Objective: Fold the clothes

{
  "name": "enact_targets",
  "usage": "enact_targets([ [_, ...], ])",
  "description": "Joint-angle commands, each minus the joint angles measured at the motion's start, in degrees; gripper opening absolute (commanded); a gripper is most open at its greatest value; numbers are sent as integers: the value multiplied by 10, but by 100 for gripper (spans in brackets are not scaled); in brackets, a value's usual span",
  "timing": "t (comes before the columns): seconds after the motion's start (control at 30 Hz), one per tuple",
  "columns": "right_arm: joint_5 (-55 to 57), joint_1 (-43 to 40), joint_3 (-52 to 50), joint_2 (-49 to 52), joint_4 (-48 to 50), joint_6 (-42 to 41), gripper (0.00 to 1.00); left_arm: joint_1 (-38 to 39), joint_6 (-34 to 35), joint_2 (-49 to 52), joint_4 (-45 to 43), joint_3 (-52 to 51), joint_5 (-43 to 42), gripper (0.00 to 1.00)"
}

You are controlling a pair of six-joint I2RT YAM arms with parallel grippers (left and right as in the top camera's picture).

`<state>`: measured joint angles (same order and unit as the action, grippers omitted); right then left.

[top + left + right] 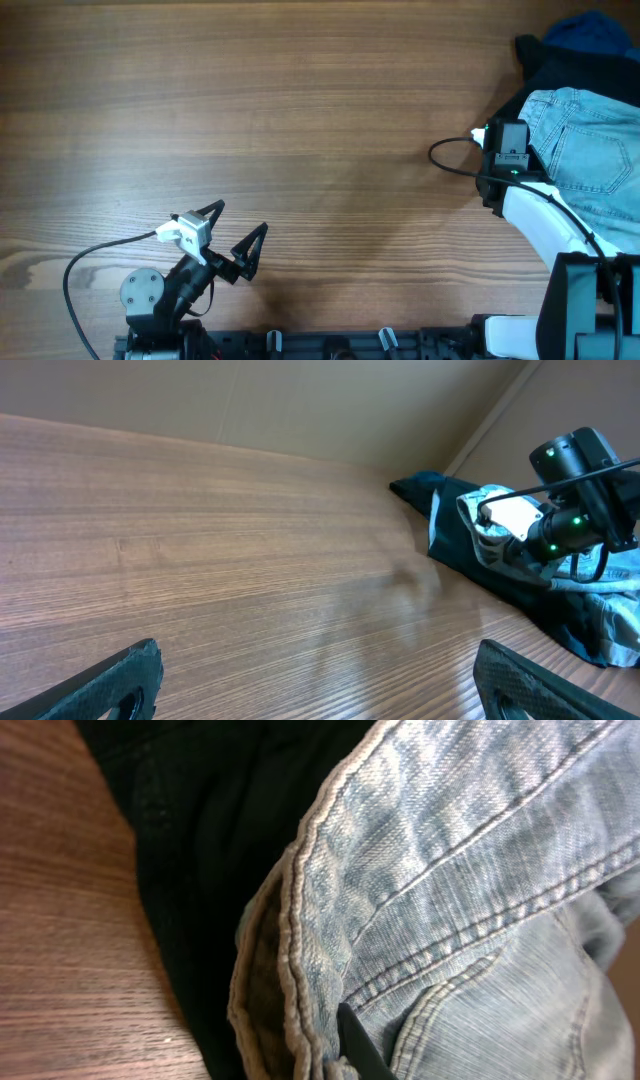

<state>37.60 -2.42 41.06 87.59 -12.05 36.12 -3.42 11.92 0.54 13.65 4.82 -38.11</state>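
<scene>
The right gripper (352, 1050) is closed, its one visible black fingertip (362, 1042) pressed into the stitched hem of the denim garment (470, 870), so it appears to pinch that edge. The second finger is hidden in the cloth. The left gripper (232, 232) has its jaws spread wide and holds nothing. It hovers over bare table (300, 120) at about 7 o'clock in the overhead view, well apart from the cloth.

The denim garment lies bunched at about 3 o'clock, at the table's right edge. It rests on a black garment (535, 75) that spreads out under it toward 1 o'clock. A darker blue cloth (590, 30) shows beyond that, at the far corner.

By my reading the folding has barely begun: the denim is crumpled, not spread flat, and shows no made fold. Left to do are lifting it clear of the black garment, laying it out on open wood, and folding it.

No brand, label or legible writing shows on any cloth or on the arms.
</scene>
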Motion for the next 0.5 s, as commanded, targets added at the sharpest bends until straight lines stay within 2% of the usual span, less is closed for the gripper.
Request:
enact_targets([
  [0.0, 41, 0, 6, -48, 20, 2, 5, 2, 5, 0, -2, -5, -9, 100],
  [0.13, 45, 0, 13, -100, 21, -9, 4, 2, 5, 0, -2, -5, -9, 100],
  [0.37, 43, 1, 15, -223, 14, -101, 4, 2, 5, 0, -2, -5, -9, 100],
  [0.47, 31, 14, 15, -262, 6, -111, 4, 2, 5, 0, -2, -5, -9, 100],
])
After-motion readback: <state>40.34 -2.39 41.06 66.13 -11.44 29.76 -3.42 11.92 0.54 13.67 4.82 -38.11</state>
